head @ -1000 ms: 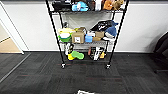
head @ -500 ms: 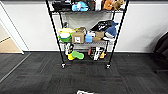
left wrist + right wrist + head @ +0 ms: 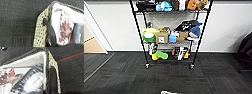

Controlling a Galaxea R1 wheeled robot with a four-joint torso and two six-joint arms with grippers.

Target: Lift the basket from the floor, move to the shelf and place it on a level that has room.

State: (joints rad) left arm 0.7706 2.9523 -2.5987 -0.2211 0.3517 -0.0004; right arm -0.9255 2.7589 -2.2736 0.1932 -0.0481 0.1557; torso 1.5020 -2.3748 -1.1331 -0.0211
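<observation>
Both pincers clamped over opposite walls of the basket (image 3: 41, 32), left pincer (image 3: 62, 37) and right pincer (image 3: 48, 80) straddling the rim, above the floor (image 3: 121, 75); shelf (image 3: 170, 32) ahead.

Even indoor light, soft blur throughout

Head high, facing shelf (image 3: 169, 35); both wrists tight on basket (image 3: 41, 31).

1 basket (image 3: 41, 31), claw fingers each side of its rim, 2 packets inside by the claw. 1 wire shelf (image 3: 170, 37) ahead w/ 1 cardboard box (image 3: 162, 37), 1 blue box (image 3: 172, 38)
</observation>
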